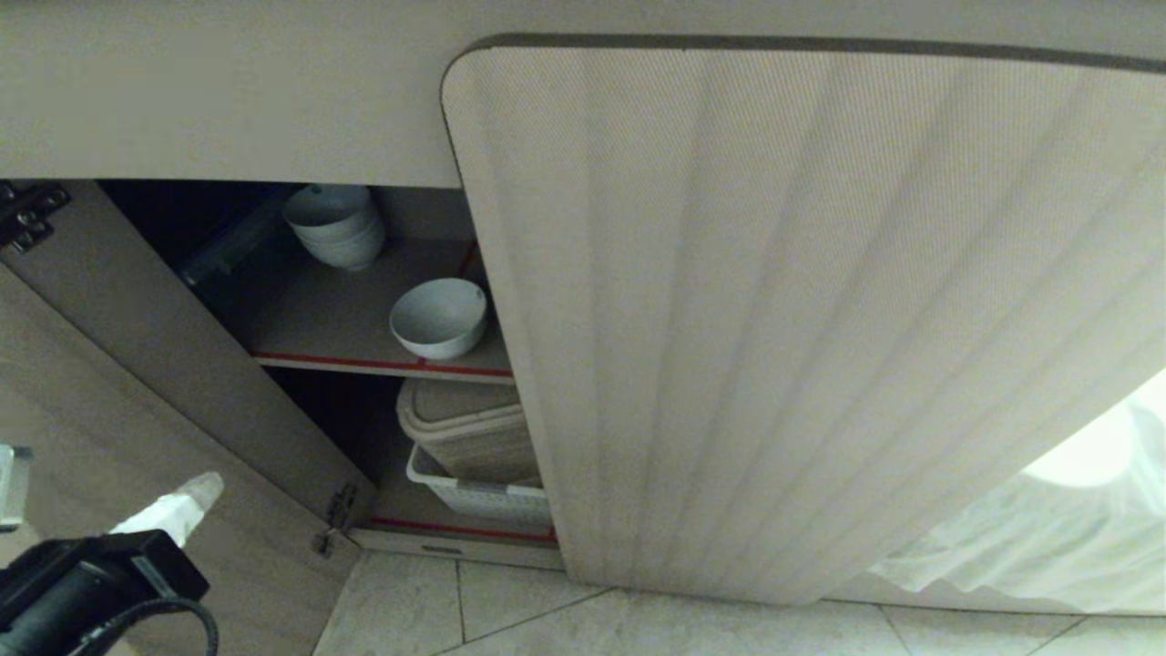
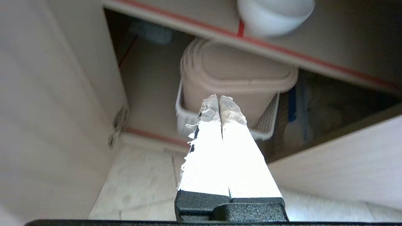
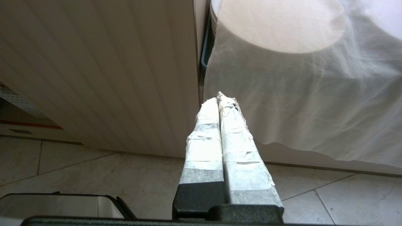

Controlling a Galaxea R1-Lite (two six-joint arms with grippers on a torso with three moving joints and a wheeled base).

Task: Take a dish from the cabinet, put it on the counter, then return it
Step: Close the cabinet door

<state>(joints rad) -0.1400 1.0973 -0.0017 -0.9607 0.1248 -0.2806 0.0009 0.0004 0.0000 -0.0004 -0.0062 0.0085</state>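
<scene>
One dish (image 1: 439, 317) sits at the shelf's (image 1: 328, 319) front edge, already put back. Left gripper (image 1: 196, 497) is clenched empty, low outside the cabinet (image 1: 802, 319); it is drawing away.

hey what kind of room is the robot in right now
Most likely a kitchen: a low cabinet with fluted doors stands open, white bowls and a single dish sit on its shelf, and the floor is tiled.
</scene>
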